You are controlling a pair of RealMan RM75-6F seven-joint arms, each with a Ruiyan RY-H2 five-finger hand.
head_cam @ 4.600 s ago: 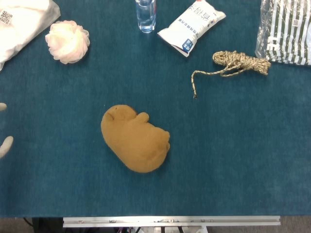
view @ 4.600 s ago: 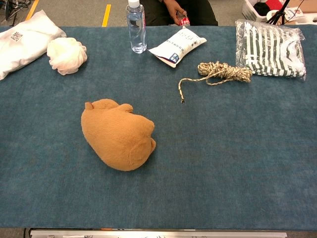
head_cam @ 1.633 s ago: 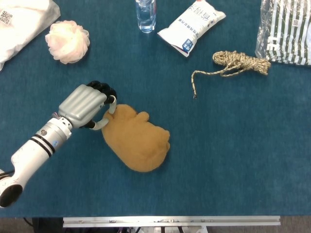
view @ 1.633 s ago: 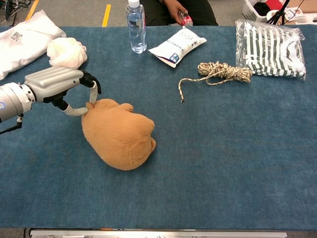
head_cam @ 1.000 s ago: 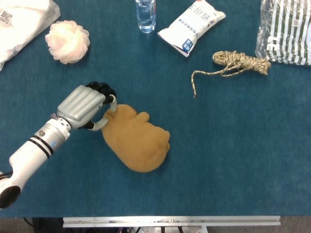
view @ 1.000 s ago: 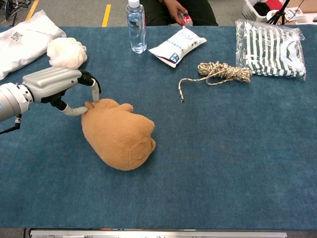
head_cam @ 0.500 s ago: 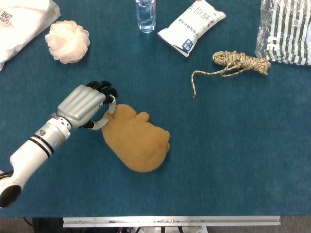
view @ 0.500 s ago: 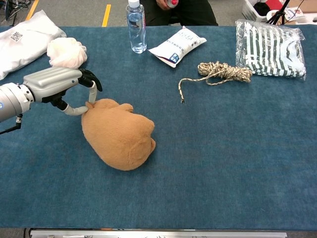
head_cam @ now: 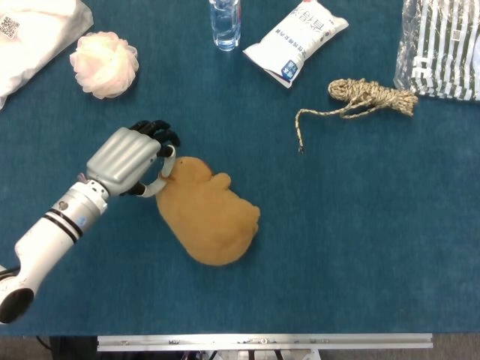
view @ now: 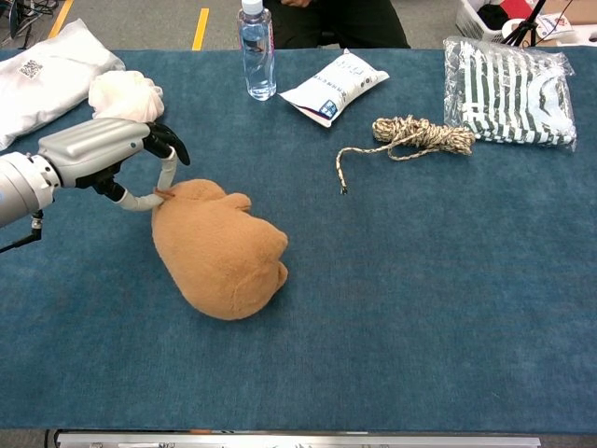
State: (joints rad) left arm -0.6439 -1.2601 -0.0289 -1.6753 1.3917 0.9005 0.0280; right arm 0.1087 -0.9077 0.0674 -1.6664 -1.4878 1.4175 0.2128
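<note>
On the blue table (head_cam: 360, 247), left hand (head_cam: 127, 159) pinching plush toy (head_cam: 210, 214)

The white plastic bag (head_cam: 34, 37) at the far left carries a QR code. The white and blue packet (head_cam: 296, 41) bears dark printed characters, too small to read.

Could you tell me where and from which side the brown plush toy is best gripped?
Probably the small ear-like tab at the far-left end of the brown plush toy, approached from the left: the body is broad and rounded, while the left hand already pinches that thin tab there.
</note>
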